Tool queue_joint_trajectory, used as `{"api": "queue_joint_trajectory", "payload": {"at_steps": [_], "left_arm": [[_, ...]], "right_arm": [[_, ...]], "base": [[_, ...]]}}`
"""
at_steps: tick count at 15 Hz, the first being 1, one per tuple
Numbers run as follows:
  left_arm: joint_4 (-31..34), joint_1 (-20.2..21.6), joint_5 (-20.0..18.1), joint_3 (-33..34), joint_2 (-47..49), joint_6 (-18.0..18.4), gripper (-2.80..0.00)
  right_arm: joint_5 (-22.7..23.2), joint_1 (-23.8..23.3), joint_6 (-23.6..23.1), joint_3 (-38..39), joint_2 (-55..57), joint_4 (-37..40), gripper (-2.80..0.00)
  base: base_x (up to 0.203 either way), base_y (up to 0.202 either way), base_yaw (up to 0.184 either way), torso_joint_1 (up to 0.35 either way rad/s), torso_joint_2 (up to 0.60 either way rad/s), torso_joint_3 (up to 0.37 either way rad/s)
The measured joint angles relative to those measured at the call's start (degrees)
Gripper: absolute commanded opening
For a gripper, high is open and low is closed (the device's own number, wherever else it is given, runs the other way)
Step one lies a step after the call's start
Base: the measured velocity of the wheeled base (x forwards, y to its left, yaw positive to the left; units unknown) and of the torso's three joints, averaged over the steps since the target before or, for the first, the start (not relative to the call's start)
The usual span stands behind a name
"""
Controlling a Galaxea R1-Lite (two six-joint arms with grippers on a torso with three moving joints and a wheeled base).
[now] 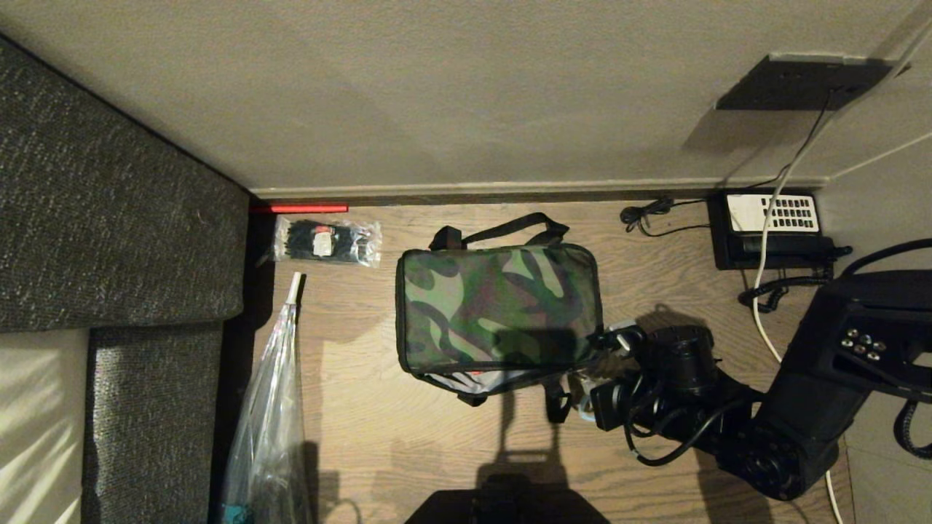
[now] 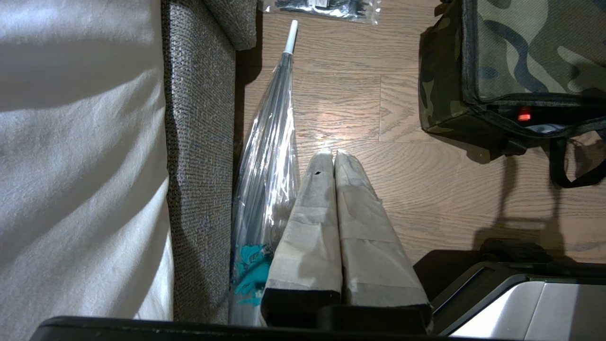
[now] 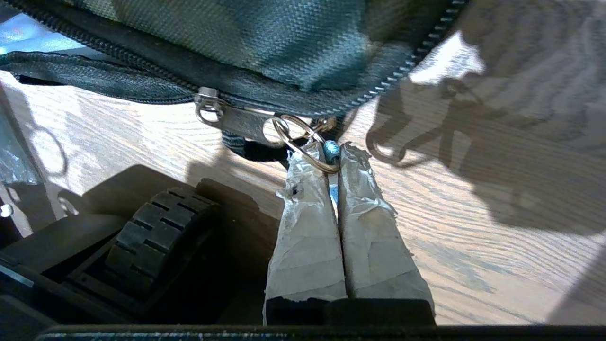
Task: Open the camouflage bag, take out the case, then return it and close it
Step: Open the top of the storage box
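**Spotter:** Camouflage bag (image 1: 499, 309) was what you had in front of you, lying on the wooden floor (image 1: 408, 437) near the wall, its black carry strap (image 1: 502, 229) on the far side. To your left stood the grey sofa (image 1: 109, 218), with a folded clear umbrella (image 1: 273, 407) lying along its base.

**Operator:** Was the bag shut?

**Spotter:** Not fully. Along the near edge your left wrist camera showed a gap under the lid, with a bit of red (image 2: 523, 114) and pale lining inside. You could not see the case anywhere.

**Operator:** And my working arm?

**Spotter:** Your right gripper (image 3: 331, 163) sat low at the bag's near right corner. Its taped fingers (image 3: 307, 227) were pressed together, pinching the turquoise cord (image 3: 331, 150) that hung from the metal ring (image 3: 303, 144) on the zipper pull (image 3: 241, 121).

**Operator:** The other one?

**Spotter:** Your left gripper (image 2: 334, 158) hung parked over the floor beside the umbrella, well apart from the bag, its fingers together on nothing.

**Operator:** Anything else around?

**Spotter:** You had a black desk phone (image 1: 772, 229) against the wall to the right, and a clear packet of black ties (image 1: 328, 241) near the sofa corner, just beside a thin red strip (image 1: 298, 208) at the skirting.
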Motion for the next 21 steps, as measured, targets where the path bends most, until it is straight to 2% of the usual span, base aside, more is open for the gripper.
{"api": "queue_joint_trajectory", "payload": {"at_steps": [11,21], "left_arm": [[0.0,0.0,0.0,0.0,0.0,0.0,-2.8],[0.0,0.0,0.0,0.0,0.0,0.0,-2.8]], "right_arm": [[-0.4,-1.9,-1.8,3.5,-5.1,-0.1,-2.8],[-0.7,-5.7,-3.6,6.1,-8.0,-0.5,-2.8]], "base": [[0.0,0.0,0.0,0.0,0.0,0.0],[0.0,0.0,0.0,0.0,0.0,0.0]]}}
